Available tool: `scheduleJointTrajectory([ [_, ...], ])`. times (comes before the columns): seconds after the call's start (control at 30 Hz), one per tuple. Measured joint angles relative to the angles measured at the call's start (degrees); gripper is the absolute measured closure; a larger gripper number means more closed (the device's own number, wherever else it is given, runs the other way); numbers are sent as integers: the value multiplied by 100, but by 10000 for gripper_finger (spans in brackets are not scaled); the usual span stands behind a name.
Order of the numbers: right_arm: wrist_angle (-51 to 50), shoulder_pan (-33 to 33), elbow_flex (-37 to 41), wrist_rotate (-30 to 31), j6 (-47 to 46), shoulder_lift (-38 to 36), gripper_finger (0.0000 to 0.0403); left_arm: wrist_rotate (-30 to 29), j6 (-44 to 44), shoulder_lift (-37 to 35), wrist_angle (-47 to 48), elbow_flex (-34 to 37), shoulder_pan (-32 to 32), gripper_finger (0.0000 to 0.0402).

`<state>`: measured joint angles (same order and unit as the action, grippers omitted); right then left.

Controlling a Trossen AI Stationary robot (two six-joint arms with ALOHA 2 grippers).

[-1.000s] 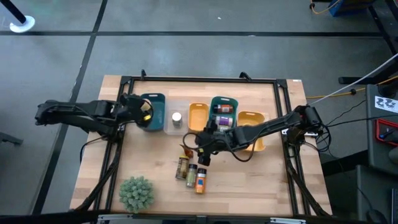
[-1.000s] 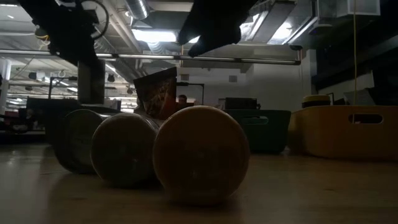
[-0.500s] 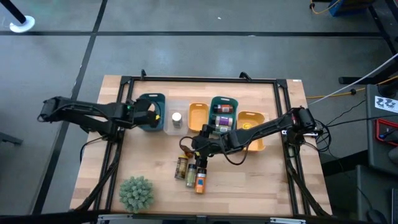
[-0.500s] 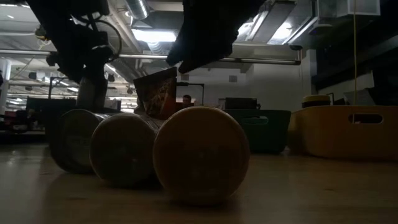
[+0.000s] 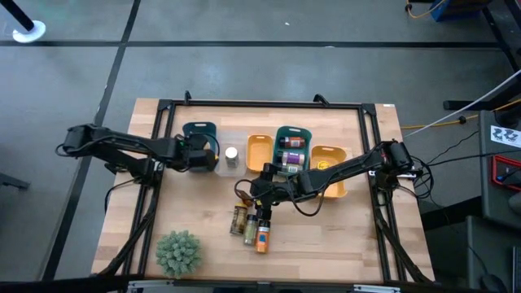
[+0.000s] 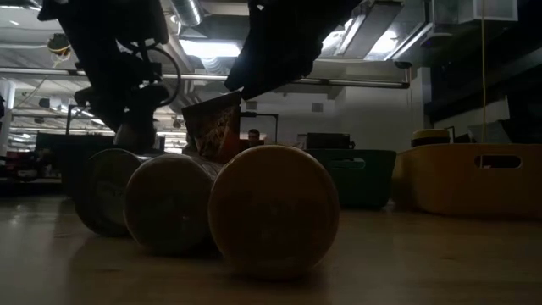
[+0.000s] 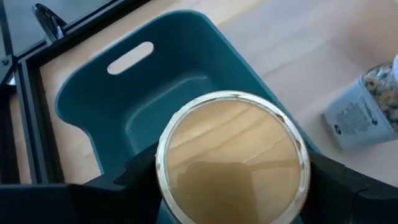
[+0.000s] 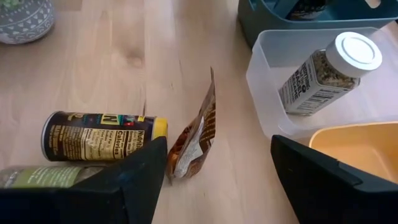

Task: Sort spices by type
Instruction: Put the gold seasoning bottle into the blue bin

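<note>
My left gripper (image 5: pixel 203 156) is shut on a jar with a round tan lid (image 7: pixel 233 158), over the left teal tray (image 5: pixel 198 132). My right gripper (image 5: pixel 262 193) is open, low over the table. A brown-orange packet (image 8: pixel 196 134) stands on its edge just ahead of its fingers. Three spice jars (image 5: pixel 250 226) lie on their sides nearby; their round ends show in the low view (image 6: pixel 273 212). A yellow-lidded jar (image 8: pixel 99 134) lies beside the packet. A white-lidded jar (image 8: pixel 329 68) stands in the clear tray (image 5: pixel 231 140). My left gripper pinches the tan-lidded jar between its two fingers (image 7: pixel 134 183), on two opposite sides of its body just under the lid (image 7: pixel 163 180). The fingers come from above, along the jar. The lid faces up. The jar's base is hidden below the lid.
Trays stand in a row at the back: an orange tray (image 5: pixel 259 150), a second teal tray (image 5: pixel 291 133) with jars in it, and a yellow tray (image 5: pixel 330 155). A green bushy plant (image 5: pixel 178 251) stands at the near left. Black frame rails run along the table's sides.
My left gripper has carried the tan-lidded jar toward the table's right, over the left teal tray. My right gripper has moved a little toward the table's left and down, closer to the packet.
</note>
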<state>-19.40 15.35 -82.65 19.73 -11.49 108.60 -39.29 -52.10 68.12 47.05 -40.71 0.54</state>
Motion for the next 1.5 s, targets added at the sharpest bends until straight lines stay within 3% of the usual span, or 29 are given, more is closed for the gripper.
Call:
scheduleJointTrajectory([
  [0.47, -4, 0, 0, 9, 149, 0, 116, 271, 566, 164, 4, 2, -2, 132],
  [1.1, -65, 0, 0, -22, 153, -2, 116, 332, 491, 162, 26, 0, 0, 117],
  [1.5, -96, 2, 0, -163, 153, -9, 116, 490, 501, 164, 33, 7, 266, 85],
])
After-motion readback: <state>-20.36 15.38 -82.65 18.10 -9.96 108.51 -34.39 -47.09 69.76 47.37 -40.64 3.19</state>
